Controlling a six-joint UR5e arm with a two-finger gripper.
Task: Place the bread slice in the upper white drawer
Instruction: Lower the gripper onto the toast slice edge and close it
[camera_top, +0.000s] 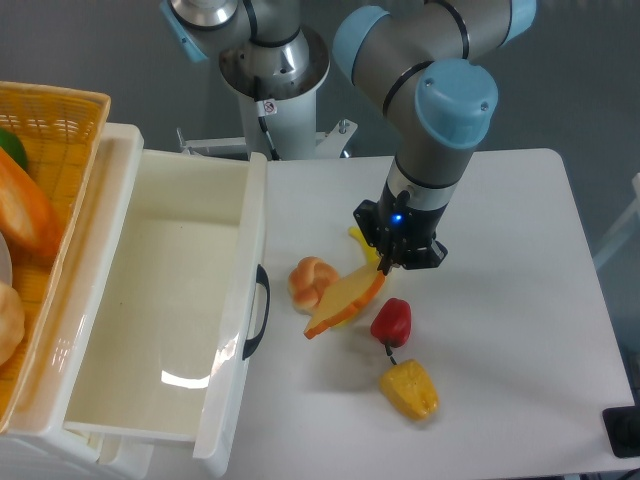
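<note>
Right now my gripper (384, 268) pinches one corner of the bread slice (345, 298), tilted beside the bun (312, 281). Held so slightly, it could slip before reaching the drawer (160, 300).

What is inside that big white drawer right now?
The upper white drawer shows only bare white floor; no food. The bread slice is outside, tilted on the table at the gripper.

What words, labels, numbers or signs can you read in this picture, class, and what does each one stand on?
No text here can be read.
Small round red-and-white sticker on the white robot base: a sign of some sort, too small to make out.
Blue light above the tool: only a lamp, not text.
Bread slice, upper white drawer: no lettering visible.
</note>
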